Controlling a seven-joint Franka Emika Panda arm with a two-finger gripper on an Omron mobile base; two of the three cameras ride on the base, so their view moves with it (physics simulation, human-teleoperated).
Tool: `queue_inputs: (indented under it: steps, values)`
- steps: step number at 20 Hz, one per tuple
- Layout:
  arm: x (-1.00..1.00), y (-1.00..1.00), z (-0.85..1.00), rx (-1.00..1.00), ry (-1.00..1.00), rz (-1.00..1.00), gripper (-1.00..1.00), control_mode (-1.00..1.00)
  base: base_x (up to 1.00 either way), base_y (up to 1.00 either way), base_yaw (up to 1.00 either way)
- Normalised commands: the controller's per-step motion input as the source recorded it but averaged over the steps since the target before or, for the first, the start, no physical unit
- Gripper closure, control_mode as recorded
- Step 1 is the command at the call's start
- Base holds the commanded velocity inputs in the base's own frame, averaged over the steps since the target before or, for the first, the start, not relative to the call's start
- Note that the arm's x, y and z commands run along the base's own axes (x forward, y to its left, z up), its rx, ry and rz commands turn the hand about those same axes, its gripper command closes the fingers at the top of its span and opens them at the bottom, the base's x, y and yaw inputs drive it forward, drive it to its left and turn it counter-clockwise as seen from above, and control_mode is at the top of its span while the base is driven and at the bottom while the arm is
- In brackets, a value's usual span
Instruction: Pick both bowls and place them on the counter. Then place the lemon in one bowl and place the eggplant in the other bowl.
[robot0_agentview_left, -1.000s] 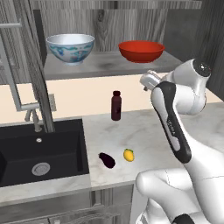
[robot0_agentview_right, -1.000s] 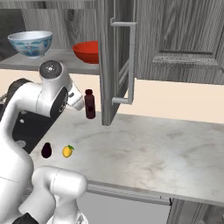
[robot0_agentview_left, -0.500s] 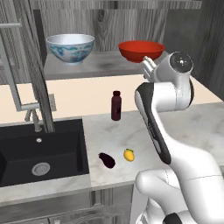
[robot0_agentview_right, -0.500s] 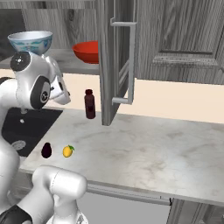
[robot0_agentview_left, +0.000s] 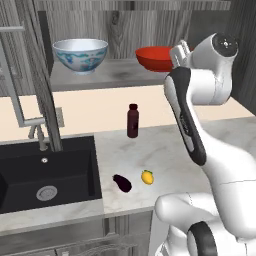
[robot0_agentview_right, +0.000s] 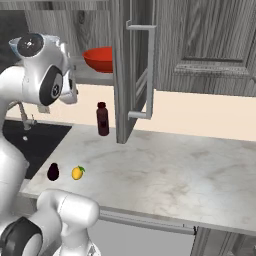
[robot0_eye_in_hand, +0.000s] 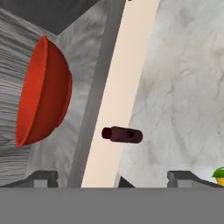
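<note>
Because the gripper (robot0_eye_in_hand: 111, 179) stood wide open and held nothing, rolled onto its side up by the shelf, I judged the danger lay in the reach: fingers catching the red bowl's (robot0_eye_in_hand: 43, 92) rim could shove it back or tip it off the shelf's edge. That bowl sat just ahead of the hand, off toward one fingertip. The floral bowl (robot0_agentview_left: 80, 55) waited well beyond it. Far below the hand lay the lemon (robot0_agentview_left: 147, 177) and eggplant (robot0_agentview_left: 122, 183) on the counter (robot0_agentview_right: 170, 170), near a maroon bottle (robot0_agentview_left: 132, 120).

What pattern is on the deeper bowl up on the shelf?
The deeper bowl is white with a blue floral pattern outside, pale blue inside; clearest in the left base view.
</note>
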Motion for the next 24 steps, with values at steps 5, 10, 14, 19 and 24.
queue_inputs:
  steps: [5,10,14,19,24]
  values:
    - [0.17,0.14,0.05,0.03,-0.36,-0.28,-1.00,-1.00,0.00,0.00,0.00]
    - [0.20,0.02,0.19,0.00,-0.41,-0.41,-1.00,-1.00,0.00,0.00,0.00]
    - [0.15,0.00,0.28,0.06,-0.15,-0.34,-1.00,-1.00,0.00,0.00,0.00]
    - [0.06,0.00,0.21,0.11,-0.04,-0.22,-1.00,-1.00,0.00,0.00,0.00]
    - [0.07,0.00,0.27,0.07,0.10,-0.27,-1.00,-1.00,0.00,0.00,0.00]
